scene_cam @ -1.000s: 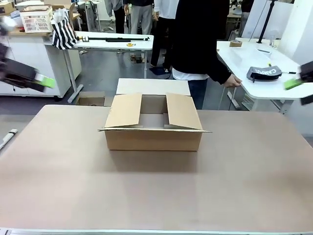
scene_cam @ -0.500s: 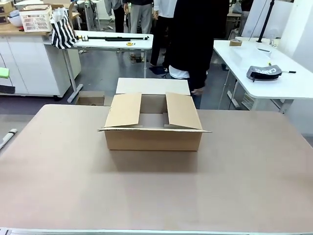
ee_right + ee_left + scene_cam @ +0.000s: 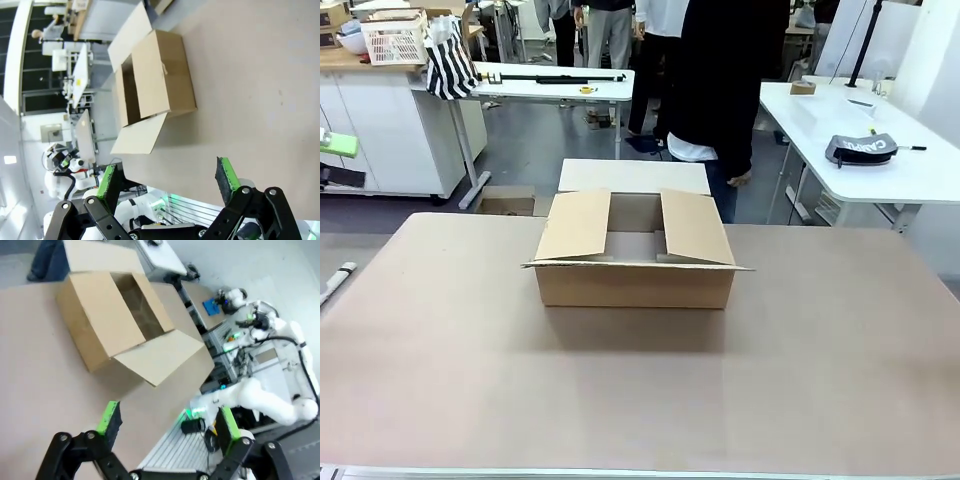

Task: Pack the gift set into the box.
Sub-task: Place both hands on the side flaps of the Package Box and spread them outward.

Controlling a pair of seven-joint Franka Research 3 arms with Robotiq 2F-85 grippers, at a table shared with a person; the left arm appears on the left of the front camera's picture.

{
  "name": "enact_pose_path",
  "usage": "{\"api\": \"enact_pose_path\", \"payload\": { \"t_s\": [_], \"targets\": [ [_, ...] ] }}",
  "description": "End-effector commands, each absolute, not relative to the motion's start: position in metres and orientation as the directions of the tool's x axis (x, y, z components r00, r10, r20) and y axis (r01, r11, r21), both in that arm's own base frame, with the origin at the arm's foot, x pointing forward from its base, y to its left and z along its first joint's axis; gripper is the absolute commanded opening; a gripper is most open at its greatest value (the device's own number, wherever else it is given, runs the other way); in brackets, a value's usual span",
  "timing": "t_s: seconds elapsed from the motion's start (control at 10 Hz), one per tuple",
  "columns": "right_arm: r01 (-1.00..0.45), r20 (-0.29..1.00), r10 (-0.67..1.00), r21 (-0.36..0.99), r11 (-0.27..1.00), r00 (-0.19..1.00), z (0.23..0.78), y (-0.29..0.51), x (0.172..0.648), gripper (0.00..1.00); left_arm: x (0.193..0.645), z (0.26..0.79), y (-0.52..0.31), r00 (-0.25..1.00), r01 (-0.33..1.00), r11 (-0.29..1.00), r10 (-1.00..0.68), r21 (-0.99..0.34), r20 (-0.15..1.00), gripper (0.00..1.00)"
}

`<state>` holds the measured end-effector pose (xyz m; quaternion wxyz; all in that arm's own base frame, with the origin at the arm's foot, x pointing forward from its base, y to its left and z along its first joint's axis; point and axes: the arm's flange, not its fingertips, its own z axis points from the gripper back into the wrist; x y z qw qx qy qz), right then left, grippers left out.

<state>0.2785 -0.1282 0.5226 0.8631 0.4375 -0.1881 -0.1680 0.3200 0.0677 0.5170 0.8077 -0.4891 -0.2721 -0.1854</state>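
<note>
The box (image 3: 633, 255) stands open in the middle of the brown table (image 3: 640, 400), its flaps spread and its inside bare as far as I see. The gift set is out of view. A person in a black top (image 3: 720, 80) stands just behind the box, one hand (image 3: 740, 180) hanging at the side. My left gripper (image 3: 340, 162) hangs at the far left edge, above and off the table. In the left wrist view the left gripper (image 3: 167, 420) is open with the box (image 3: 125, 320) far ahead. My right gripper (image 3: 167, 177) is open, high up, off to the right of the box (image 3: 160, 85).
The box's back flap sticks out behind it. A small carton (image 3: 505, 203) sits on the floor at the back left. A white side table (image 3: 880, 180) with a black cap (image 3: 860, 150) stands at the right. A white object (image 3: 335, 280) pokes in at the left table edge.
Both grippers have drawn back outward; the right one has left the front picture. The person has drawn a hand back from the side table.
</note>
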Motion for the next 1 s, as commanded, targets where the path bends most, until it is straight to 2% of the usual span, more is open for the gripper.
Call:
{"api": "enact_pose_path", "payload": {
  "t_s": [0.0,0.1,0.3,0.4,0.5,0.6,0.7,0.8,0.9],
  "targets": [
    [0.100,0.195,-0.443,0.823,0.559,0.875,0.524,-0.133,0.277,1.00,0.326,0.565,0.019,0.788,0.603,0.482,-0.241,-0.635,0.566,1.00],
    [0.100,0.195,-0.443,0.823,0.559,0.875,0.524,-0.133,0.277,1.00,0.334,0.584,-0.024,0.748,0.664,0.436,-0.404,-0.608,0.527,1.00],
    [0.100,0.195,-0.443,0.823,0.559,0.875,0.524,-0.133,0.277,1.00,0.351,0.601,-0.117,0.716,0.683,0.498,-0.602,-0.535,0.354,1.00],
    [0.100,0.195,-0.443,0.823,0.559,0.875,0.524,-0.133,0.277,1.00,0.353,0.603,-0.166,0.658,0.735,0.505,-0.693,-0.452,0.294,1.00],
    [0.100,0.195,-0.443,0.823,0.559,0.875,0.524,-0.133,0.277,1.00,0.357,0.600,-0.219,0.633,0.768,0.564,-0.739,-0.302,0.228,1.00],
    [0.100,0.195,-0.443,0.823,0.559,0.875,0.524,-0.133,0.277,1.00,0.360,0.592,-0.259,0.612,0.789,0.578,-0.769,-0.207,0.187,1.00],
    [0.100,0.195,-0.443,0.823,0.559,0.875,0.524,-0.133,0.277,1.00,0.366,0.581,-0.292,0.636,0.769,0.633,-0.746,-0.084,0.197,1.00],
    [0.100,0.195,-0.443,0.823,0.559,0.875,0.524,-0.133,0.277,1.00,0.379,0.571,-0.316,0.702,0.668,0.741,-0.659,0.071,0.271,1.00],
    [0.100,0.195,-0.443,0.823,0.559,0.875,0.524,-0.133,0.277,1.00,0.387,0.564,-0.310,0.641,0.743,0.669,-0.693,-0.037,0.330,1.00]
  ]
}}
